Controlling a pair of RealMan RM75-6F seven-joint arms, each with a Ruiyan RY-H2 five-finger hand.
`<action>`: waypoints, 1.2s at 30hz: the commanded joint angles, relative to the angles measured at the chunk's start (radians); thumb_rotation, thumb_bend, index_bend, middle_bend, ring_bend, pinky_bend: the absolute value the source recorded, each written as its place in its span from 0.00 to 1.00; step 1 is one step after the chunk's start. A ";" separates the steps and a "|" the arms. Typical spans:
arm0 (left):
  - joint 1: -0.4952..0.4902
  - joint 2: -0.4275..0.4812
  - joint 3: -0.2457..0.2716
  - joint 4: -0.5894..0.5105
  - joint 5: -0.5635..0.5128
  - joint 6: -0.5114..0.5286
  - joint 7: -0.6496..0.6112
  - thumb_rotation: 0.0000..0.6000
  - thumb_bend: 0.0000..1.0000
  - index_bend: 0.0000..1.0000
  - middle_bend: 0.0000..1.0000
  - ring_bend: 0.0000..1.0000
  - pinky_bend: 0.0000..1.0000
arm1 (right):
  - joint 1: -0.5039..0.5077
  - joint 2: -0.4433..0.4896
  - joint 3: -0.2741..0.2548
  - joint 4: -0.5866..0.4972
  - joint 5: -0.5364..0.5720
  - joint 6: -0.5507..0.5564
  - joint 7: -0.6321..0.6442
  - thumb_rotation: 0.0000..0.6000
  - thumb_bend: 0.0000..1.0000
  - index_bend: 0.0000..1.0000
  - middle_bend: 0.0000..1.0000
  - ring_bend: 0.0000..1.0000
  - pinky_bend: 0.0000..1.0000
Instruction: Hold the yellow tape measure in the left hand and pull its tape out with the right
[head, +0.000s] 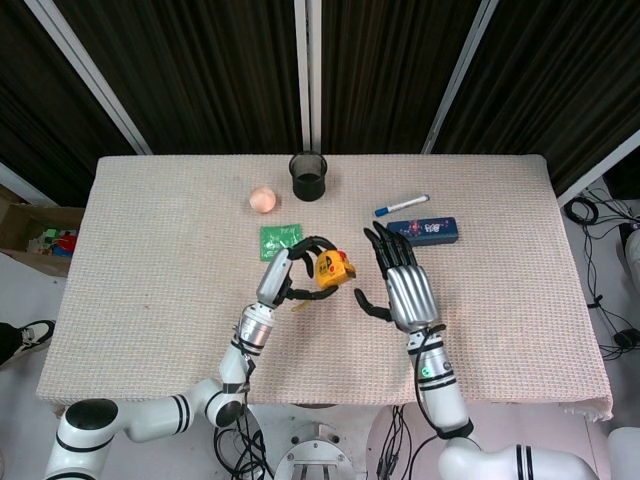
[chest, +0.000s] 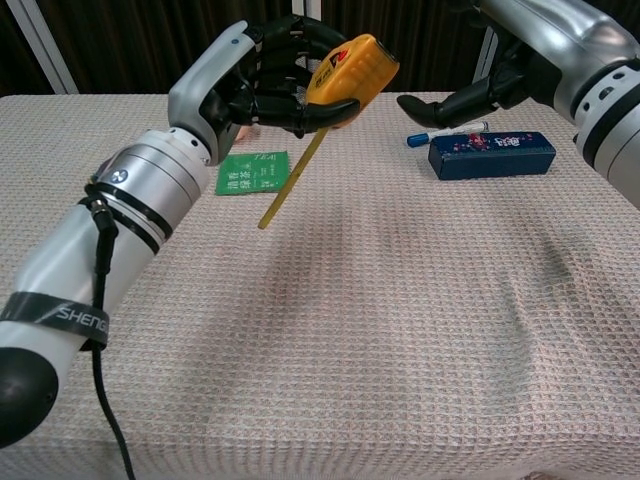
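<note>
- My left hand (head: 290, 272) is wrapped around the yellow tape measure (head: 331, 268), fingers curled over the case, and carries it in the air above the table (head: 150, 250), out in front of me near the middle.
- A short length of tape (chest: 293, 181) already hangs out of the case; in the chest view it slants down and toward my left arm's side, its free end clear of the cloth.
- My right hand (head: 400, 285) holds nothing, fingers apart and stretched forward, thumb turned toward the case. It sits just beside the tape measure on its right, a small gap between them, no contact that I can see.
- What matters for my next move: the loose tape end lies below the case and on the far side from my right hand, but I am reaching straight in toward the case, not under and across to pinch it.
- Further out, a green packet (head: 279, 236) lies on the cloth under my left hand, well behind it stand a black cup (head: 308, 176) and a peach-coloured ball (head: 262, 199), and a blue box (head: 432, 230) with a marker (head: 401, 205) sits beyond my right hand.
</note>
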 joint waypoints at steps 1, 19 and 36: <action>-0.001 -0.005 -0.001 0.007 -0.004 -0.006 -0.005 1.00 0.31 0.61 0.60 0.54 0.66 | 0.010 0.003 0.010 -0.011 0.012 0.004 -0.001 1.00 0.22 0.00 0.00 0.00 0.00; -0.007 -0.019 -0.002 0.028 -0.003 -0.011 -0.018 1.00 0.31 0.61 0.60 0.54 0.66 | 0.070 0.006 0.037 -0.018 0.079 0.021 -0.021 1.00 0.22 0.00 0.00 0.00 0.00; 0.002 -0.011 0.005 0.027 0.003 -0.006 -0.043 1.00 0.31 0.62 0.60 0.54 0.66 | 0.094 0.012 0.028 -0.016 0.085 0.053 0.004 1.00 0.32 0.00 0.00 0.00 0.00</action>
